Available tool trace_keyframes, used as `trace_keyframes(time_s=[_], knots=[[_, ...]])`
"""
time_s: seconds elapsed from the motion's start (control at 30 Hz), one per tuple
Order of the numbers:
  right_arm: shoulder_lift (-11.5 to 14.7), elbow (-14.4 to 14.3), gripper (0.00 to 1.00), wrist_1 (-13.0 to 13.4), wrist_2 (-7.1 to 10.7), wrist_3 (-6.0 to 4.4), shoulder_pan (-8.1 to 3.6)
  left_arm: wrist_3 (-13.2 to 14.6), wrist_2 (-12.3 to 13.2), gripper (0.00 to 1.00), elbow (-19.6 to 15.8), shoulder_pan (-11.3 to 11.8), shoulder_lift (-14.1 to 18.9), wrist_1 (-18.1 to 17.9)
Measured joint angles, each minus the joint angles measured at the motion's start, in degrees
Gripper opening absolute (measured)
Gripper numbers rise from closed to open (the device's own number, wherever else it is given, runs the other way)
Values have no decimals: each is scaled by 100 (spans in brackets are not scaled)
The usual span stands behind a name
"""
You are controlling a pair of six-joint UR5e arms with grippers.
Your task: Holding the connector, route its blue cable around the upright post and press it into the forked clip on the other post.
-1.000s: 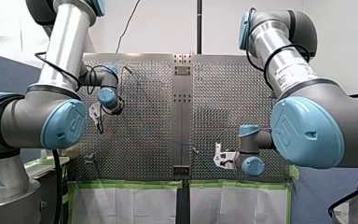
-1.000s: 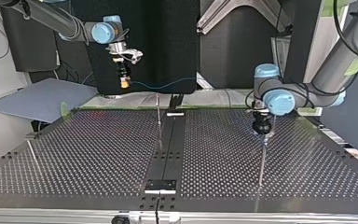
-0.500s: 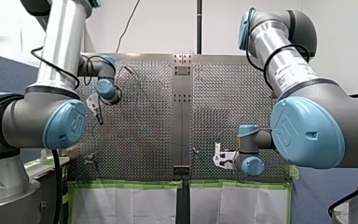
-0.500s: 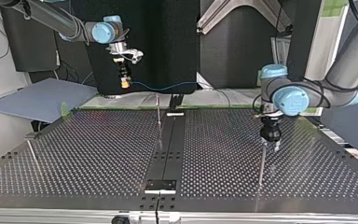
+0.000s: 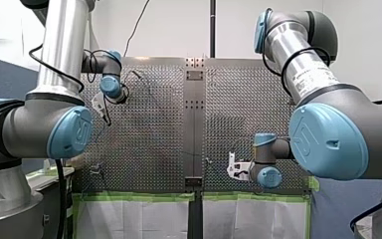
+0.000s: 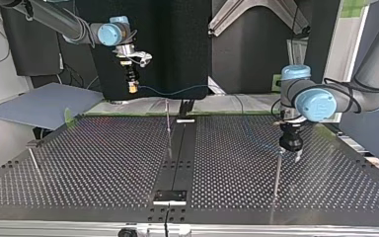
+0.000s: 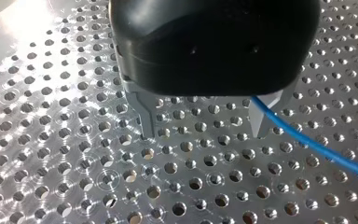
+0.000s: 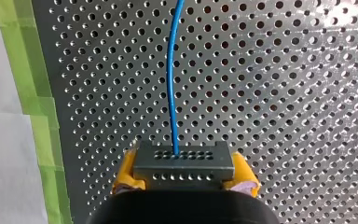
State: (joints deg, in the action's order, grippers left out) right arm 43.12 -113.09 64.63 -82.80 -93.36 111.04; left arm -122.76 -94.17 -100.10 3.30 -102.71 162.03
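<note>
In the right wrist view my right gripper (image 8: pixel 184 179) has its yellow pads (image 8: pixel 123 178) shut on a grey connector (image 8: pixel 182 162). The blue cable (image 8: pixel 170 74) leaves it and runs ahead over the perforated plate. In the top view my right gripper (image 6: pixel 133 88) hangs at the far left, and the cable (image 6: pixel 177 91) stretches toward the middle post (image 6: pixel 168 126). My left gripper (image 7: pixel 205 135) is open close over the plate, metal fingers (image 7: pixel 147 119) apart, nothing between them. The cable (image 7: pixel 307 142) passes just outside one finger. In the top view my left gripper (image 6: pixel 292 148) hovers by a thin post (image 6: pixel 276 173).
A third thin post (image 6: pixel 34 160) stands at the top view's left. A blue-grey board (image 6: pixel 39 106) lies beyond the table's far left corner. Green tape (image 5: pixel 139 196) lines the table's near edge in the front view. A dark centre strip (image 6: pixel 177 158) divides the perforated table.
My left arm has moved away across the table in the front view; in the top view it came nearer and further right. My right arm holds still with the connector.
</note>
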Motion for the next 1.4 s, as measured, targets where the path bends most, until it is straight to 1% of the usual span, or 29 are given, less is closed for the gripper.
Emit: trace_keyframes(time_s=[0.13,0.23,0.37,0.5,0.67,0.8,0.97,1.13,1.27,1.33,1.4], knots=[[0,-1,0,-2,0,0,1,-72,-33,98,-72,47,-1,58],[0,-1,0,5,0,-3,1,-207,33,98,-166,87,18,-15],[0,0,0,19,0,-7,4,-379,182,98,-294,118,89,-165],[0,-1,0,23,0,-5,6,-593,390,98,-472,163,262,-376],[0,0,0,37,0,-1,22,-837,630,98,-597,211,500,-620],[0,-1,0,45,0,-3,33,-1033,749,98,-631,239,668,-815],[-3,0,0,54,0,-7,43,-1279,894,98,-646,251,725,-1053],[-2,-1,0,48,0,-2,58,-1471,925,98,-661,270,735,-1111],[-2,0,0,43,0,0,63,-1643,924,98,-742,295,801,-1106],[-2,0,0,46,0,-2,69,-1664,927,98,-790,305,846,-1101],[-2,1,0,48,0,-4,73,-1630,933,98,-826,312,889,-1081]])
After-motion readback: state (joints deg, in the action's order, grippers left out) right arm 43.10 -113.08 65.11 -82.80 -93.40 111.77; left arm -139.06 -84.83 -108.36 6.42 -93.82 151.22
